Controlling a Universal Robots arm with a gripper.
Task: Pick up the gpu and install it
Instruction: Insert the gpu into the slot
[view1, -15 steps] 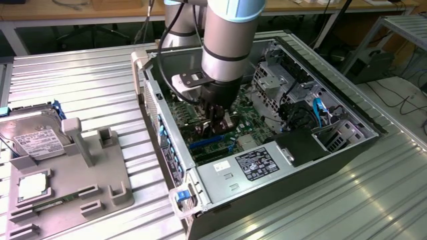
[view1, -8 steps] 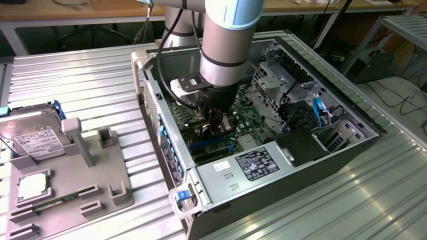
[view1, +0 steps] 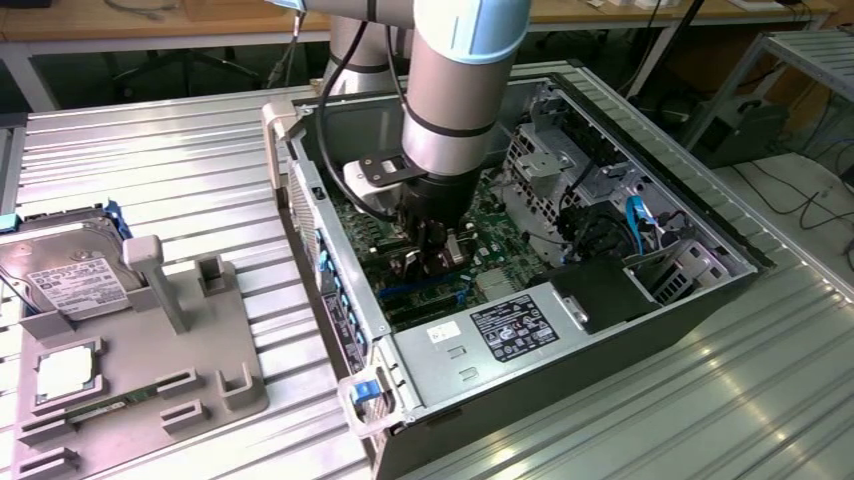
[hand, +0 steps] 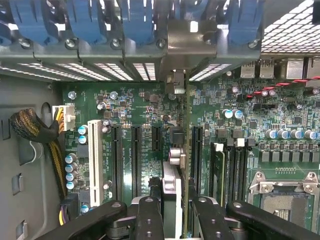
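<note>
The gpu (hand: 174, 187) shows edge-on in the wrist view as a thin card with a green edge. It stands upright over the motherboard (hand: 135, 105) between the black expansion slots. Its silver bracket (hand: 192, 42) reaches the case's rear slot openings. My gripper (hand: 176, 217) is shut on the gpu, with one black finger on each side of the card. In the exterior view the gripper (view1: 435, 255) is deep inside the open computer case (view1: 627, 330), low over the board, with the dark gpu (view1: 451, 250) between its fingers.
Blue slot latches (hand: 85, 20) line the case's rear wall. A white slot (hand: 93, 160), a braided cable bundle (hand: 35, 130) and the processor socket (hand: 287, 192) surround the card. On the exterior view's left, a grey fixture (view1: 147, 350) carries a hard drive (view1: 74, 275) and a green memory stick (view1: 100, 410).
</note>
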